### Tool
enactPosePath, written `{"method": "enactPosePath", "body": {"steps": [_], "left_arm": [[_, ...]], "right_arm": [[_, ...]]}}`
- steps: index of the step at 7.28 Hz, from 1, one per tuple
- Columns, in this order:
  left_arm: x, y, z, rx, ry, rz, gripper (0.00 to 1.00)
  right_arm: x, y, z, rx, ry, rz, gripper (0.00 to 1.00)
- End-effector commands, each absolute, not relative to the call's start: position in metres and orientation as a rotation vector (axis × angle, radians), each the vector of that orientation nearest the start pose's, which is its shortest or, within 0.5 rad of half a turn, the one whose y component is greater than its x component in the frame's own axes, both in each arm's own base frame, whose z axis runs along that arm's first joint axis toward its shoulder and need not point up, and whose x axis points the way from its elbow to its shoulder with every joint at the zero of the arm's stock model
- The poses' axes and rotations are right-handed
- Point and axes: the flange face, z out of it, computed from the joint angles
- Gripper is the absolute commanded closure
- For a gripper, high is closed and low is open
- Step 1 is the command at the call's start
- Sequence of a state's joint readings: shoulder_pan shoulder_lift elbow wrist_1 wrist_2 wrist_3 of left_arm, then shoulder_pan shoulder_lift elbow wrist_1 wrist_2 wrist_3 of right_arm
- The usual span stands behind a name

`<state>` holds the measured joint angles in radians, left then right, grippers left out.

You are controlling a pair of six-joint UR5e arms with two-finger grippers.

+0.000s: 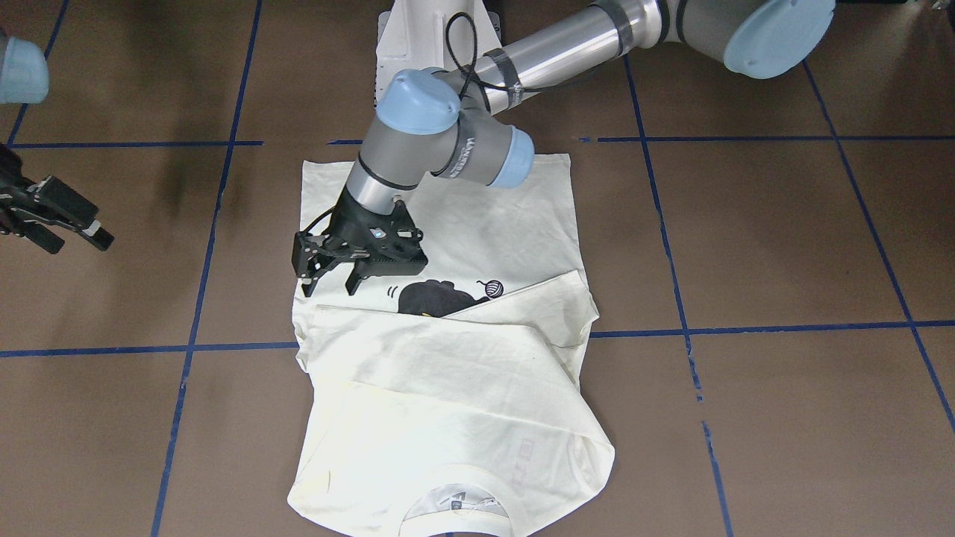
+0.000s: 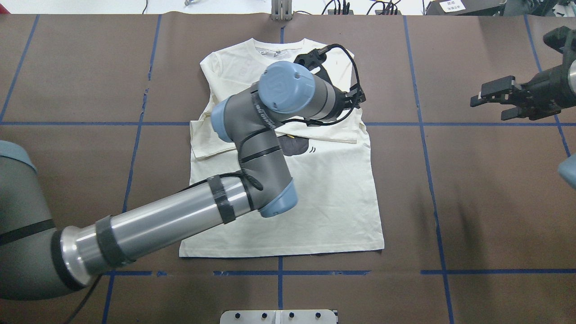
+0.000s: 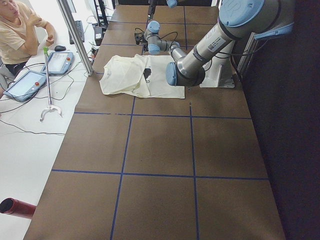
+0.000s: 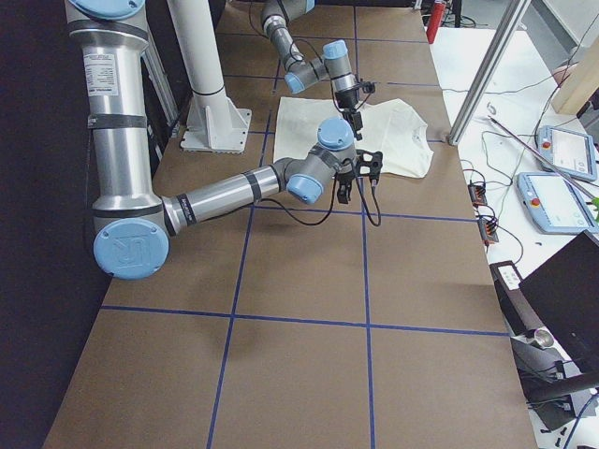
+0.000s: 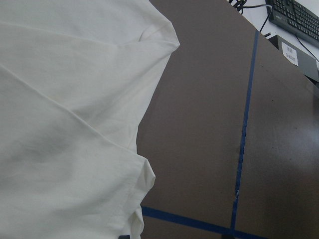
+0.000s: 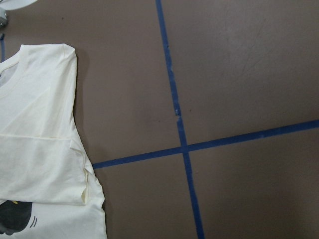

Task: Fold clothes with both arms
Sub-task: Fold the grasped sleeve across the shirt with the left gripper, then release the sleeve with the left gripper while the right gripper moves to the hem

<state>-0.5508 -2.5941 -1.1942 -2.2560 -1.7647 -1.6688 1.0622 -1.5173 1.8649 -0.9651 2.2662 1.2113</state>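
Observation:
The cream-white T-shirt [image 1: 448, 388] lies flat on the brown table, front up, with both long sleeves folded across the chest. They partly cover the black cat print [image 1: 436, 298]; the yarn ball [image 1: 490, 287] shows beside it. My left gripper [image 1: 330, 286] hovers open and empty just above the shirt's edge, by the folded sleeve. In the overhead view my left gripper [image 2: 310, 58] is mostly hidden behind the wrist above the shirt [image 2: 324, 198]. My right gripper [image 2: 490, 100] is open and empty, well off to the side of the shirt over bare table, and also shows in the front view [image 1: 71, 227].
Blue tape lines [image 2: 427, 123] grid the brown table. The white pedestal base [image 1: 418, 37] stands behind the shirt's hem. An operator [image 3: 20, 30] sits with teach pendants [image 3: 30, 82] beyond the table's far side. A metal post [image 3: 75, 35] stands near that table edge.

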Motion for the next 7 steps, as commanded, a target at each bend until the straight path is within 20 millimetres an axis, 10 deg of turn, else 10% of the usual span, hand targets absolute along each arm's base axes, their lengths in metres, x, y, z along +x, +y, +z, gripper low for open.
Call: {"method": "enactPosePath", "body": {"steps": [1, 3, 5, 7], "left_arm": [[0.509, -0.460, 0.136, 0.166, 1.288, -0.336, 0.37], [0.418, -0.408, 0.189, 0.222, 1.192, -0.188, 0.39], [0.423, -0.407, 0.214, 0.170, 1.153, -0.183, 0.38], [0.428, -0.411, 0.222, 0.157, 1.139, -0.193, 0.37]], "right_arm": [[-0.297, -0.418, 0.375, 0.078, -1.106, 0.402, 0.00], [-0.394, -0.326, 0.351, 0.050, -1.095, 0.502, 0.05], [-0.456, -0.236, 0.344, 0.121, -0.988, 0.565, 0.12], [-0.473, -0.208, 0.355, 0.156, -0.887, 0.597, 0.15]]}}
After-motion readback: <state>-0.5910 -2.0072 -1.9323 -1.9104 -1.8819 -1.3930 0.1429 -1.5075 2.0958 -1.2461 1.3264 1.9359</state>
